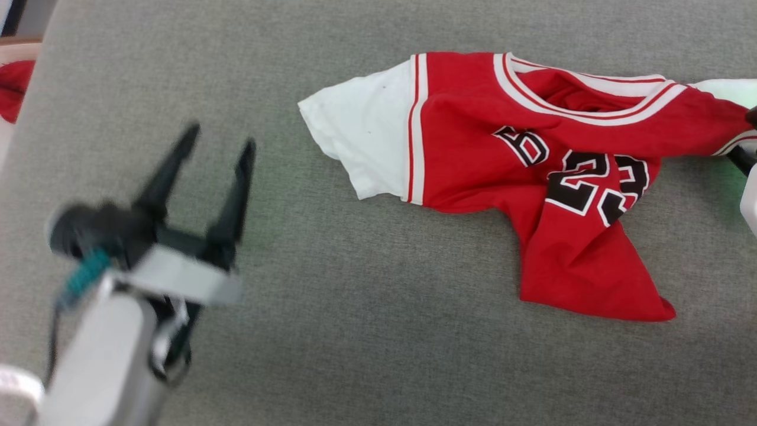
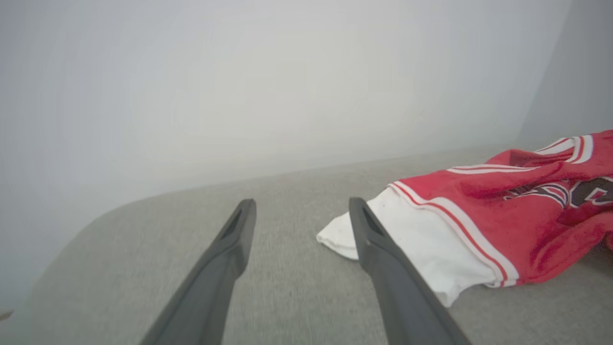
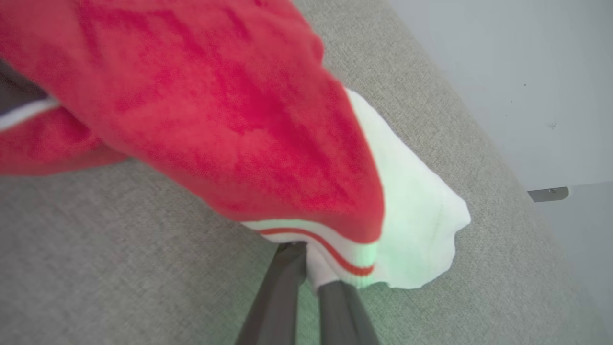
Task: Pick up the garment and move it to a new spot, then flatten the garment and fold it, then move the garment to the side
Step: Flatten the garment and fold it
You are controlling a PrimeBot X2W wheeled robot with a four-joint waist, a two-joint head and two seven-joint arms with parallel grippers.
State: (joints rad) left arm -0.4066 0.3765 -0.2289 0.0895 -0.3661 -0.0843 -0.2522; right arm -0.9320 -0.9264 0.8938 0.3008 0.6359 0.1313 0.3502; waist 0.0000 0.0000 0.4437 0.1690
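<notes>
A red jersey (image 1: 473, 130) with a black, white-outlined 23 lies crumpled on the grey cloth-covered desk (image 1: 355, 331). Its striped neck opening is on the far side and its red hem trails toward the robot. One white short sleeve (image 1: 366, 136) lies flat at the jersey's left end. Well apart from that sleeve, nearer the robot, the left pincer (image 1: 220, 136) hangs over bare desk with its two dark fingers spread and nothing between them. At the jersey's right end the right pincer (image 3: 309, 268) is pressed together, pinching the red-striped trim of the other white sleeve. Far off beyond the left sleeve, a plain red cloth (image 1: 13, 89) shows past the desk's edge
</notes>
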